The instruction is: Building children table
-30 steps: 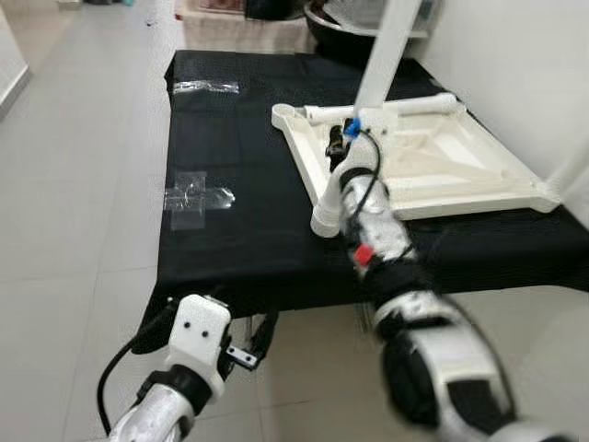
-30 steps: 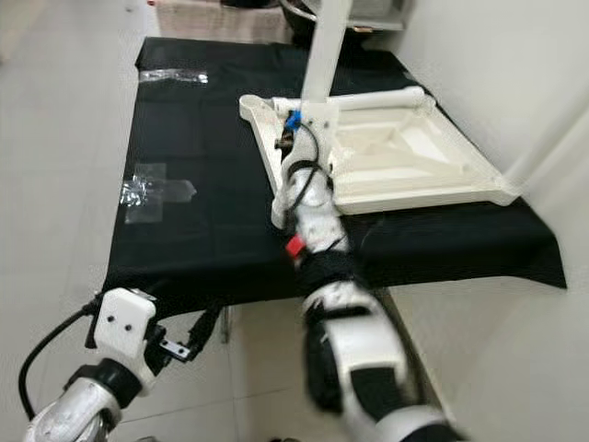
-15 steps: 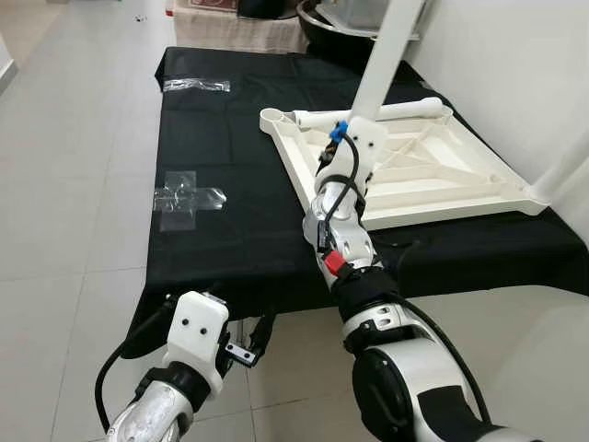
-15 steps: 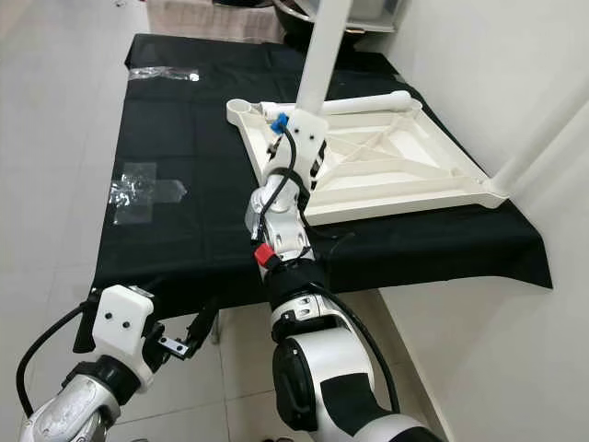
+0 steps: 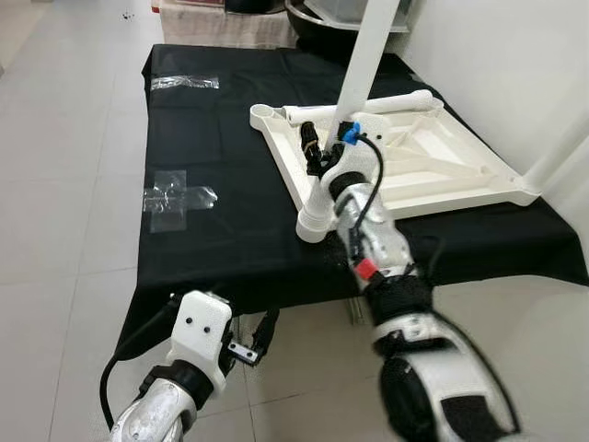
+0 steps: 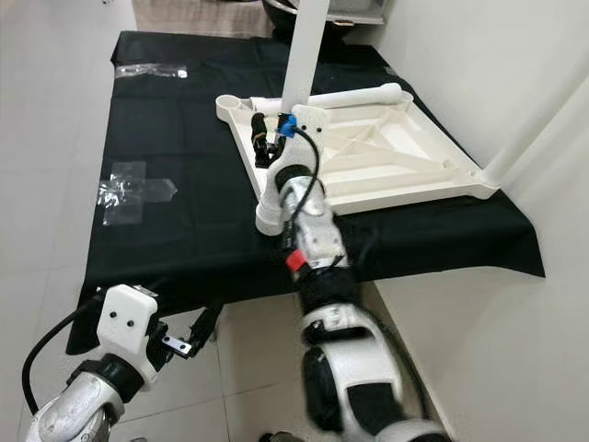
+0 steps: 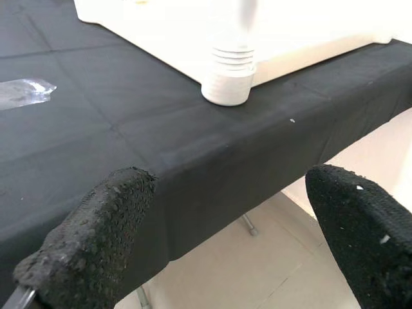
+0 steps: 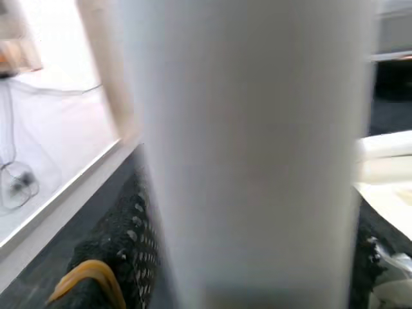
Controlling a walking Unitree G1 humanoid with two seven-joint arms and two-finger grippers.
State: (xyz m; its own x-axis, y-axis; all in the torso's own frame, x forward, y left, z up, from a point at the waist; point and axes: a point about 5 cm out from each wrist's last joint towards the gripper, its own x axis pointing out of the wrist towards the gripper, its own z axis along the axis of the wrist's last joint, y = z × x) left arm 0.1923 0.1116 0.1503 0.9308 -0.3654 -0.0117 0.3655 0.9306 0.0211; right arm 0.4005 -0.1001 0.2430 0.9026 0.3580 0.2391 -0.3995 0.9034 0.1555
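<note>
White table frame (image 5: 414, 166) lies upside down on the right half of the black-draped tabletop (image 5: 221, 239), its right corner reaching the cloth's right edge beside the wall. Right gripper (image 5: 317, 152) is at the frame's near-left rim, jaws open around a white table leg (image 5: 363, 64) that rises steeply up and away. A second leg (image 5: 363, 104) lies along the frame's far rim. Left half of tabletop open except two clear tape patches (image 5: 175, 193). Left gripper (image 7: 219, 232) is just off the near edge, jaws released. No legible writing.
</note>
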